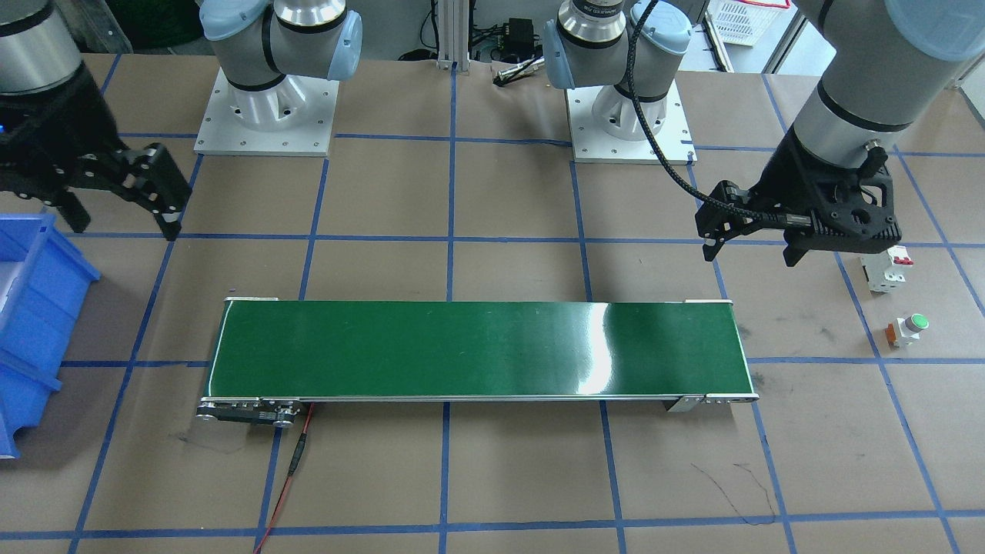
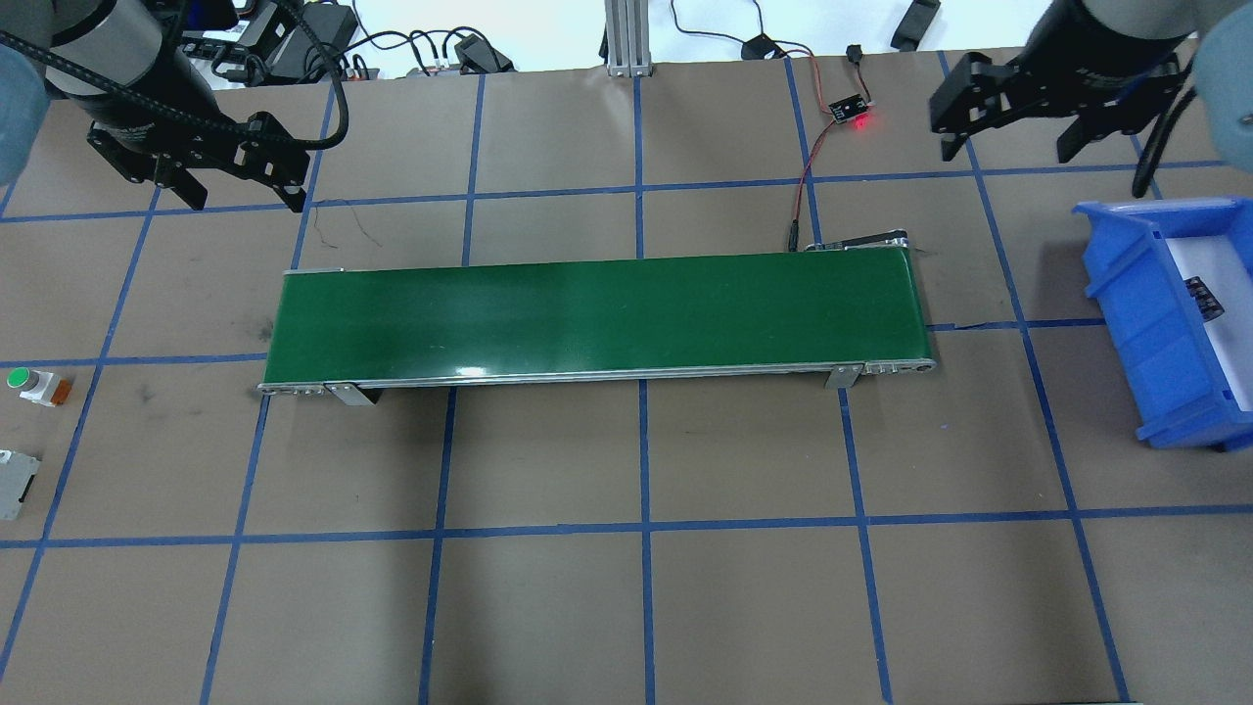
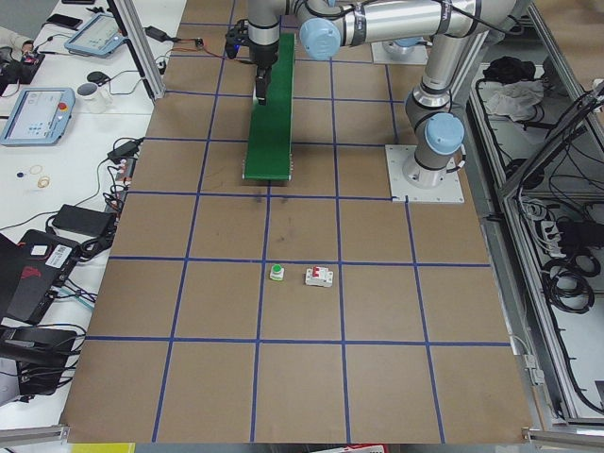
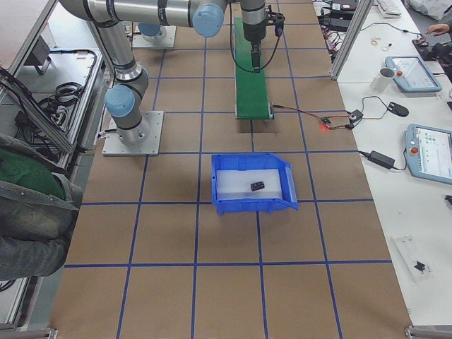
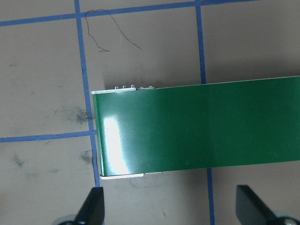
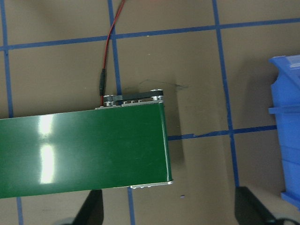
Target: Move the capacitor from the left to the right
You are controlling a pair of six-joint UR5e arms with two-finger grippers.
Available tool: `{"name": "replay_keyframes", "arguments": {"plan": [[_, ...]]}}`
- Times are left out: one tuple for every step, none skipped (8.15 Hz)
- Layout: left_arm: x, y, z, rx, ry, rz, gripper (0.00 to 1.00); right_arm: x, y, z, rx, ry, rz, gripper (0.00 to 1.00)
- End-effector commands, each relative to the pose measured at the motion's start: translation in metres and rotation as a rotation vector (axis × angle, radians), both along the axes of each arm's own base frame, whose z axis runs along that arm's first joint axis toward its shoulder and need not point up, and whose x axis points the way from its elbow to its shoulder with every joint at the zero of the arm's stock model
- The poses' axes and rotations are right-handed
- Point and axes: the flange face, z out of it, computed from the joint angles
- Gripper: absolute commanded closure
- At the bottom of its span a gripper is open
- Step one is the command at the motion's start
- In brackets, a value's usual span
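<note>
The small black cylindrical capacitor [image 4: 257,186] lies on the pale floor of the blue plastic open-fronted bin [image 4: 251,206], which stands on the brown paper-covered table [image 2: 636,587] at the robot's right, near the right end of the long green conveyor belt [image 2: 587,313]; it is too small to make out its silver band; the belt itself carries nothing; the right gripper [image 2: 1008,147] hovers over the table just beyond the belt's right end, jaws spread wide and empty, apart from the bin; the left gripper [image 2: 245,181] hangs near the belt's left end, likewise spread and holding nothing, as its wrist view shows; the white push-button with a green cap [image 2: 22,380] and the white boxy breaker with a red switch [image 1: 889,265] sit untouched at the far left of the table; judging by this, the transfer looks finished, and the next move calls only for the arms to draw clear, without disturbing the bin.
</note>
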Motion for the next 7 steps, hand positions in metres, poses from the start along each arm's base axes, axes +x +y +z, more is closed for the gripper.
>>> {"name": "replay_keyframes", "arguments": {"plan": [[-0.001,0.0,0.0,0.0,0.0,-0.002,0.0,0.077,0.013,-0.014,0.027,-0.031,0.001,0.0],[-0.001,0.0,0.0,0.0,0.0,0.0,0.0,0.1,0.016,-0.025,0.045,-0.025,0.041,0.0],[-0.001,0.0,0.0,0.0,0.0,-0.002,0.0,0.105,0.016,-0.025,0.039,-0.024,0.047,0.0],[0.0,0.0,0.0,0.0,0.0,-0.002,0.0,0.106,0.017,-0.025,0.042,-0.026,0.046,0.0],[0.0,0.0,0.0,0.0,0.0,-0.002,0.0,0.106,0.016,-0.025,0.038,-0.029,0.03,0.0],[0.0,0.0,0.0,0.0,0.0,-0.002,0.0,0.106,0.016,-0.025,0.041,-0.027,0.028,0.0],[-0.001,0.0,0.0,0.0,0.0,-0.003,0.0,0.105,0.016,-0.024,0.039,-0.025,0.029,0.0]]}}
